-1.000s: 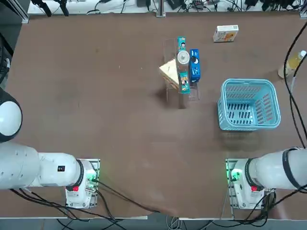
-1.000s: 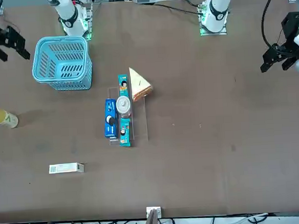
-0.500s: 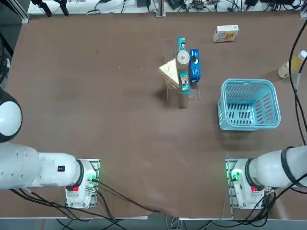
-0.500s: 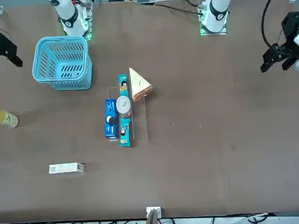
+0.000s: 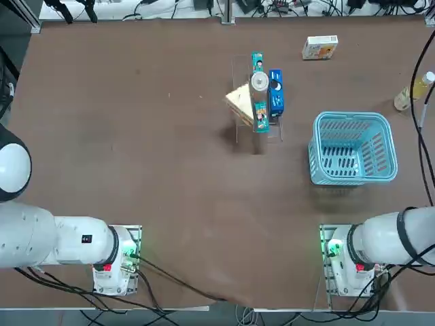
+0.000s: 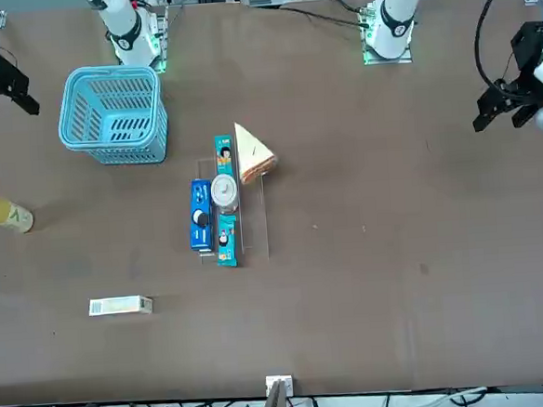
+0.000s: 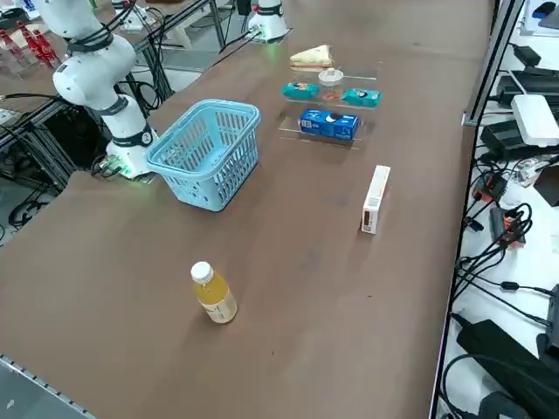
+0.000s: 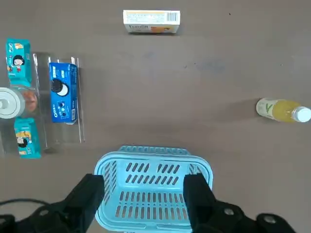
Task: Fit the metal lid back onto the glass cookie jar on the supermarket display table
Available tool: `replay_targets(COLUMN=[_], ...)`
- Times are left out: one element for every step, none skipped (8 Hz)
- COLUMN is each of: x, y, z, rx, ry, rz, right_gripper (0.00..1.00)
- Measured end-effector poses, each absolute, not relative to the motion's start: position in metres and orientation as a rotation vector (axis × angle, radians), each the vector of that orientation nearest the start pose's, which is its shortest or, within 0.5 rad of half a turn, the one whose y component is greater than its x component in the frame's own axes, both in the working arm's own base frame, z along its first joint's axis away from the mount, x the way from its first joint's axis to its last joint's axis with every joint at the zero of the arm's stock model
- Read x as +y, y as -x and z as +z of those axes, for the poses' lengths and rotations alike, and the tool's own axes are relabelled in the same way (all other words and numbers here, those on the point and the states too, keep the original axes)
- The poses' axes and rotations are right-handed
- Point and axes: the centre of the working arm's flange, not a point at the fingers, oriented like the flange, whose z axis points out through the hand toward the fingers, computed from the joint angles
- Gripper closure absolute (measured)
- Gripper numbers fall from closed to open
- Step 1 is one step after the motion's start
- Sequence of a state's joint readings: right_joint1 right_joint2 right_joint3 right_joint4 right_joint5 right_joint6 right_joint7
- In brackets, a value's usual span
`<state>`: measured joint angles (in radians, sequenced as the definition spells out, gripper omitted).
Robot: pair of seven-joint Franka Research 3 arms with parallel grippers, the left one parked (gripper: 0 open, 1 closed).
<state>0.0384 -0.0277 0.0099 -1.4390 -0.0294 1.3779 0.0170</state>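
Observation:
The round silvery metal lid (image 5: 259, 82) (image 6: 224, 190) (image 8: 7, 103) lies on a clear rack mid-table, between two teal packets. The glass cookie jar seems to sit right beneath it (image 7: 330, 77); I cannot tell the glass apart from the lid. The dark-brown display table (image 5: 136, 136) spans the view. My right gripper (image 6: 5, 94) (image 8: 143, 182) hangs high over the blue basket near the table's right side, far from the lid. It is open and holds nothing.
A blue basket (image 5: 353, 148) (image 7: 208, 153) stands in front of the right arm's base. A juice bottle (image 5: 416, 89) stands at the right edge, and a white-and-orange box (image 5: 320, 47) lies at the far right. The rack also holds a blue packet (image 5: 276, 93) and a sandwich (image 5: 239, 100).
My right gripper has drifted a little outward toward the table's right edge and stayed open. Nothing on the table has moved.

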Motion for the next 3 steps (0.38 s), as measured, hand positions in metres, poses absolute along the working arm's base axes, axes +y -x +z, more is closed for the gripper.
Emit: replay_targets(x=[0.0222, 0.0228, 0.0220], y=[-0.5246, -0.5259, -0.5274], z=[0.6822, 0.6802, 0.6780], rx=[-0.043, -0.042, -0.023], ry=[3.170, 3.158, 3.139], rz=[0.057, 0.063, 0.070], right_gripper=[0.01, 0.01, 0.01])
